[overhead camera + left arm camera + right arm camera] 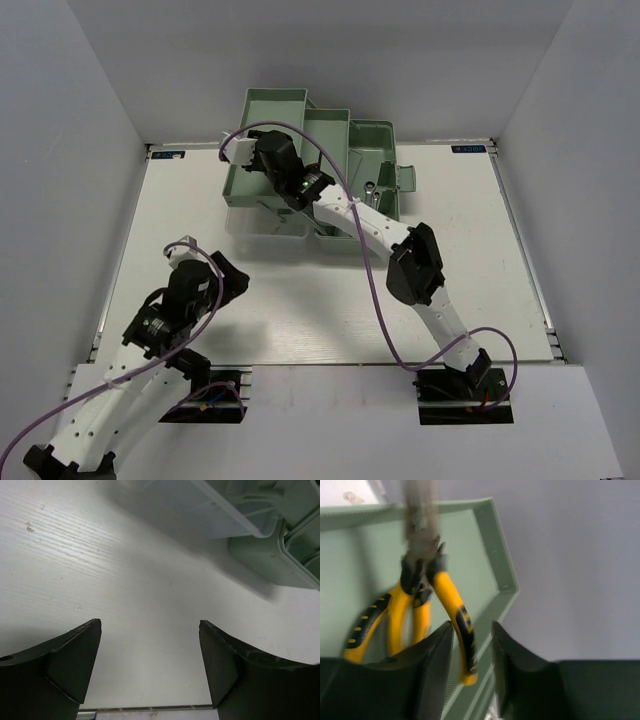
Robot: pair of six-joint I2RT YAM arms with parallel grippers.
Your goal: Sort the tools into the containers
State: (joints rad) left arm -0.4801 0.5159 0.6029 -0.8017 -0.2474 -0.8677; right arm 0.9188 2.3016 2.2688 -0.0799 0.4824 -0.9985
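Hovering over the green tray (487, 555), the right gripper (471, 629) is standing slack-jawed around one grippy handle of the yellow pliers (442, 592), which are looking heavy, stiff, best pinched mid-handle.

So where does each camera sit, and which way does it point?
Top: fixed above and behind, looking down on the table and toolbox; left arm and right arm show.
Left wrist: on the left arm, facing bare table; the open left end effector fills the bottom.
Right wrist: on the right arm, facing yellow pliers in a toolbox tray; the right end effector shows.
Shared: all three see the toolbox.
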